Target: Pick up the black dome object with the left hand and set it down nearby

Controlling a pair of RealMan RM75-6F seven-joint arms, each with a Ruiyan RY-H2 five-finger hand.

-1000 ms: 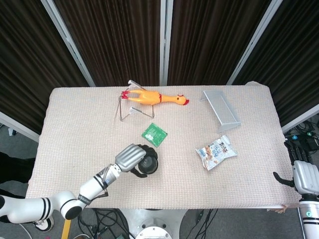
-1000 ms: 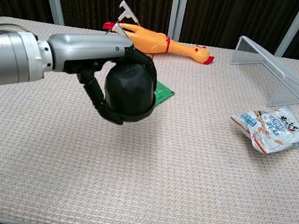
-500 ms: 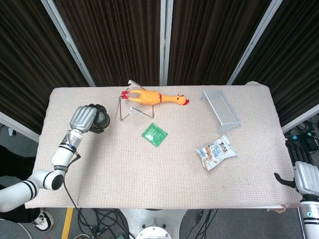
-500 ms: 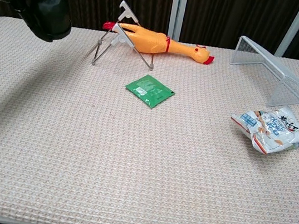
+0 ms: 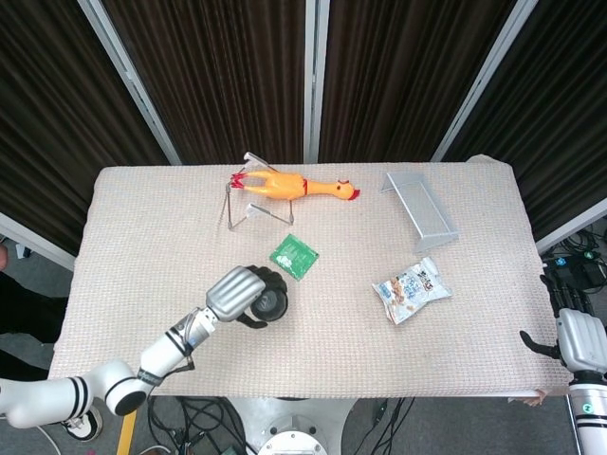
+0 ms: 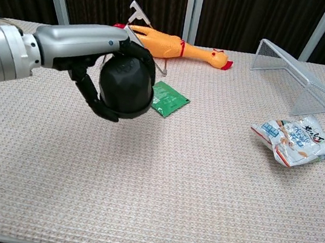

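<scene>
Left hand (image 6: 104,82): wrapped around the black dome object (image 6: 125,88), left of centre.
Advice: lower straight, release clear of the green packet (image 6: 167,98).
Right hand (image 5: 579,338): open, empty.

Before me, dark pleated curtains (image 5: 218,66) with pale metal posts (image 5: 313,76) stand behind the beige woven-cloth table (image 5: 455,341).

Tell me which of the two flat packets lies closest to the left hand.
The small green foil packet, just beyond the left hand gripping the black dome object. The white crinkled snack bag lies far right.
</scene>
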